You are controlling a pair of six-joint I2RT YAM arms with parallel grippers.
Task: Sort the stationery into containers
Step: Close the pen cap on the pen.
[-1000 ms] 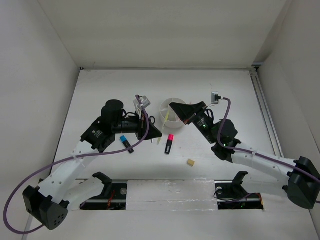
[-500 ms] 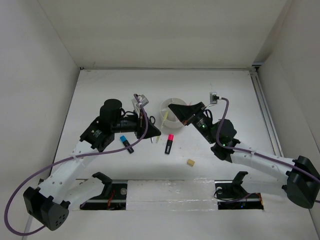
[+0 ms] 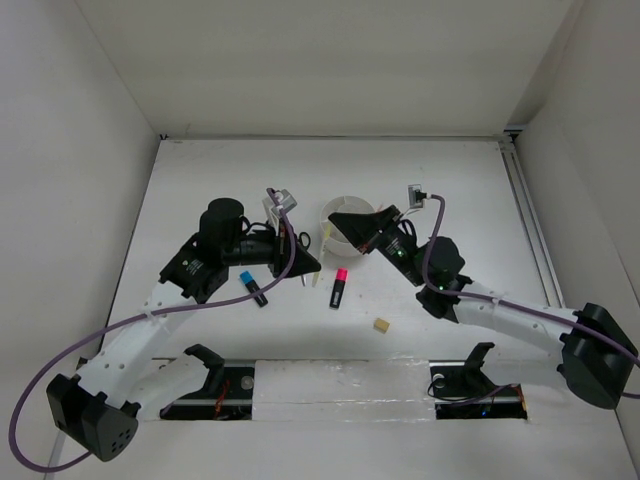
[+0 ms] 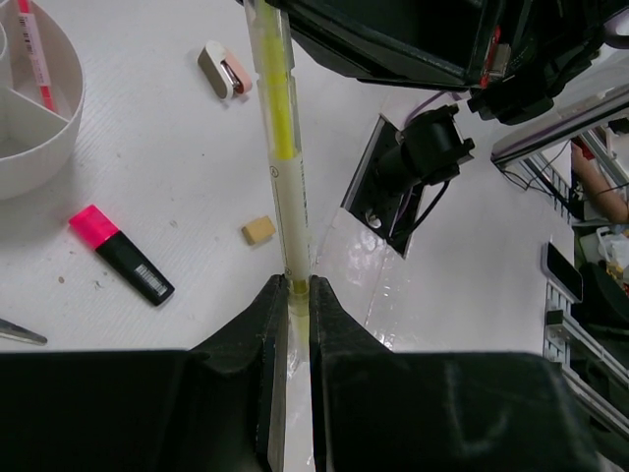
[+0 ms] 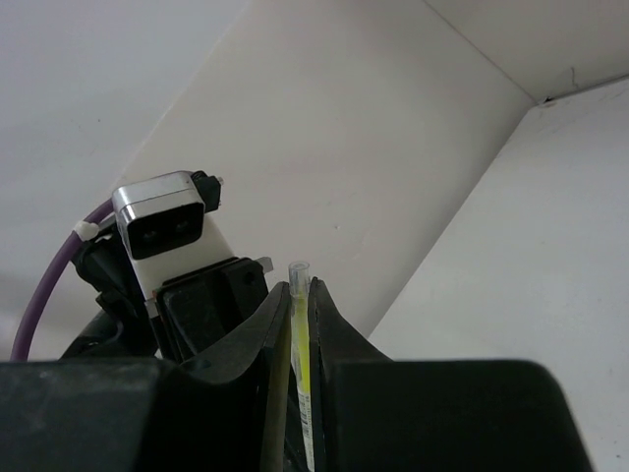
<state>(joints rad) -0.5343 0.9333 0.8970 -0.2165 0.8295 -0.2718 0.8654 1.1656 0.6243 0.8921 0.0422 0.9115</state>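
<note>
A thin yellow pen [image 4: 280,147] hangs above the table, gripped at both ends. My left gripper [image 4: 296,285] is shut on its lower end, and my right gripper [image 5: 299,285] is shut on its upper end [image 5: 300,334]. From above, the pen [image 3: 327,240] spans the gap between the left gripper [image 3: 318,268] and the right gripper [image 3: 334,218], beside the round white organiser [image 3: 350,206]. A red pen [image 4: 34,54] stands in the organiser [image 4: 54,147]. On the table lie a pink-capped highlighter [image 3: 339,288], a blue-capped highlighter [image 3: 252,287] and a tan eraser [image 3: 380,325].
A small white-and-pink sharpener [image 4: 224,71] lies to the right of the organiser. A thin metal tip [image 4: 20,331] shows at the left edge of the left wrist view. White walls enclose the table, with a rail [image 3: 530,230] along its right side.
My right gripper has shifted a little to the left over the organiser's near rim, and less of the yellow pen shows from above. The left gripper has barely moved.
</note>
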